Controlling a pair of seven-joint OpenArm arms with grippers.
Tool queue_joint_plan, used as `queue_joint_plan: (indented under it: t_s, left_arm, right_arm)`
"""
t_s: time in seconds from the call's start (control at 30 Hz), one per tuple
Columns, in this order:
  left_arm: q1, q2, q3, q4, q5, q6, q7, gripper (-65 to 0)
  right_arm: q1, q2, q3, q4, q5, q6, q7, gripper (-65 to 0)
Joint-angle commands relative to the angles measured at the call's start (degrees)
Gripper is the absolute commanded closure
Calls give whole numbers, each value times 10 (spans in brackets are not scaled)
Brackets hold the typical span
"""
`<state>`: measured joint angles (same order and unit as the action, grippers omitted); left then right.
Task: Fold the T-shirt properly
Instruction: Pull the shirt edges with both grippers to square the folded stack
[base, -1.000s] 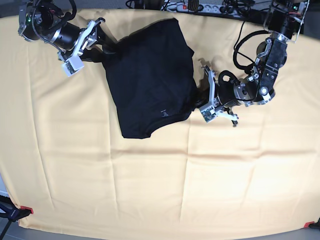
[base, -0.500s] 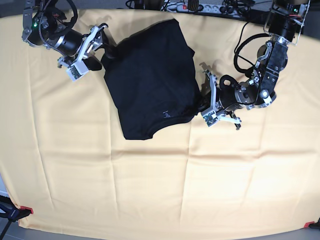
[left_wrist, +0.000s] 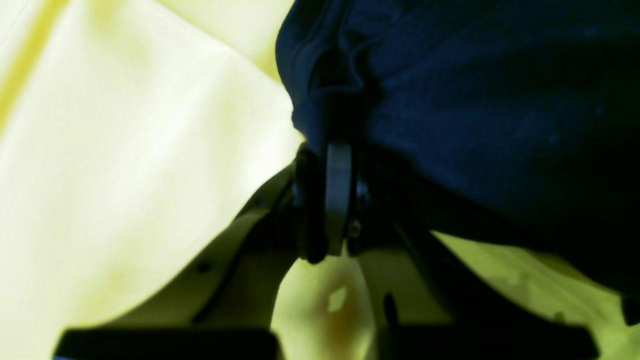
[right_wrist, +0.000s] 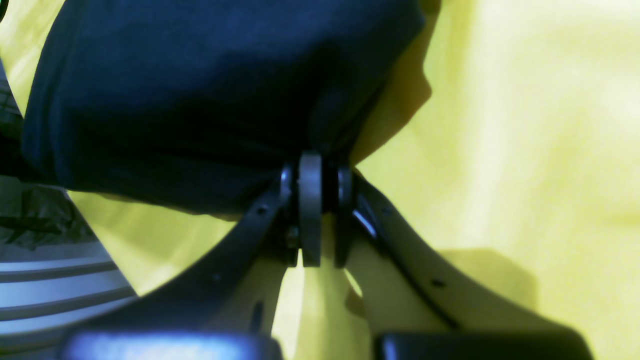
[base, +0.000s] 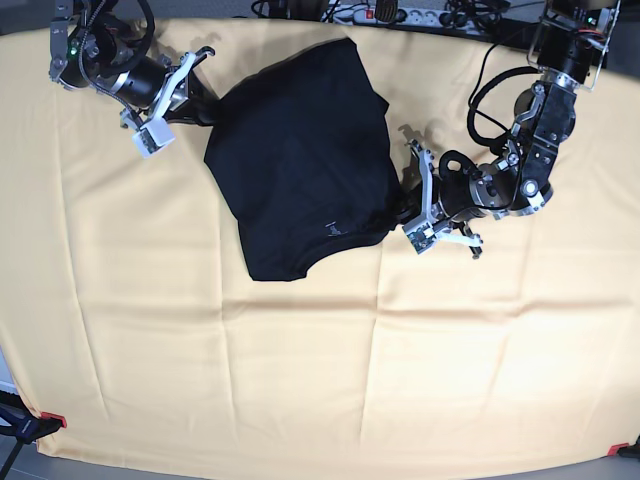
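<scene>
Right arm's jaws have closed, pinching T-shirt (base: 300, 170) edge; left's grip opposite edge.

The T-shirt (base: 300, 165) lies on the cloth (base: 300, 380) that covers my counter, toward the far edge and between my two tools. My right tool (base: 205, 95) sits at its far left edge, my left tool (base: 400, 205) at its right edge, each touching the fabric.

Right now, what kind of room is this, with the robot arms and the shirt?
Probably a robot lab or test bench: two arms work over a table covered by a yellow cloth with a black T-shirt on it, and a power strip with cables lies along the back edge.
</scene>
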<state>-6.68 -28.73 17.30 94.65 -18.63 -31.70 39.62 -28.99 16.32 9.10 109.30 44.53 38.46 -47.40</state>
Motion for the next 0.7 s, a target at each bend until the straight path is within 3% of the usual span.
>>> queue_joint_plan:
  t_s: [0.0, 0.4, 0.67]
  left_arm:
    - [-9, -8, -3, 6, 0, 4, -2, 0]
    - [-49, -8, -3, 9, -1, 4, -23, 0]
    - [-47, 3, -3, 2, 0, 4, -30, 0]
  right_arm:
    - [2, 5, 2, 6, 3, 1, 7, 0]
    - [-2, 5, 3, 10, 35, 1, -19, 0]
    - [-26, 5, 3, 91, 33, -11, -29, 0]
